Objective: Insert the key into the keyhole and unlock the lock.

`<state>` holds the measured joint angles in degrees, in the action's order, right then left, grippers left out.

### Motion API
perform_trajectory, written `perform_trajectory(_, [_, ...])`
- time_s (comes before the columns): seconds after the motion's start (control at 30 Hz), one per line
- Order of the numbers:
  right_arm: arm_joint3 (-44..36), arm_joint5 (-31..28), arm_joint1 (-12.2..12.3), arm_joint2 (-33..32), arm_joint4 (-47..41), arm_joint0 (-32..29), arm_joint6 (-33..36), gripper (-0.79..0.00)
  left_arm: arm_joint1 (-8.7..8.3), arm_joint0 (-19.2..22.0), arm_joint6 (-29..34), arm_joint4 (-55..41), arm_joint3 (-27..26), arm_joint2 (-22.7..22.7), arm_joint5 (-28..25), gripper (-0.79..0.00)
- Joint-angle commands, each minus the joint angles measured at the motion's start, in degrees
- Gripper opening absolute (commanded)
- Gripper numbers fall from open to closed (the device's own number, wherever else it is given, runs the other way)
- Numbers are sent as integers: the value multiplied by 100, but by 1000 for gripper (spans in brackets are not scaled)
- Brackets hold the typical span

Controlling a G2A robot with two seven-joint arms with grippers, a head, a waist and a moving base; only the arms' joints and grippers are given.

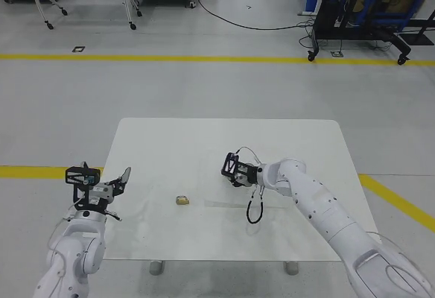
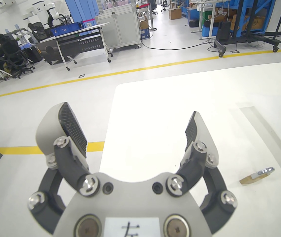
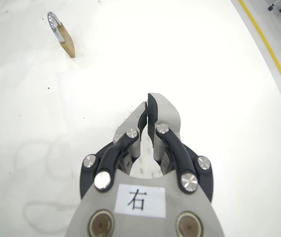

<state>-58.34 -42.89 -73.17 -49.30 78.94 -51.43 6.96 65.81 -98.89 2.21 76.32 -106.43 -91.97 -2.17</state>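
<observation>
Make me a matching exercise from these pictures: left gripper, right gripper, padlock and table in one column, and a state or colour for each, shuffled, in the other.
Things:
1. left gripper
2. right gripper
3. padlock
4. table

States or colours:
A. brass body, lying on its side
B. white
C. open
D. shut

Pairs: 1-C, 2-D, 3-A, 4-B.

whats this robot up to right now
A two-armed robot is set to unlock a brass padlock lying on the table. Neither gripper touches it. The right gripper is shut over the table, apart from the padlock; whether it holds anything is unclear. The left gripper is open at the table's edge.
</observation>
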Motion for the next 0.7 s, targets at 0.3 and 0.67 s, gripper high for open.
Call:
perform_trajectory(0.3, [-18,-519,269,-432,399,-371,-1135,-785,48,1580,2362,89,-254,1522,-1610,0])
perform_trajectory(0.67, [10,-689,376,-532,688,-467,-2027,-785,392,3446,3414,-157,1334,3231,-1477,0])
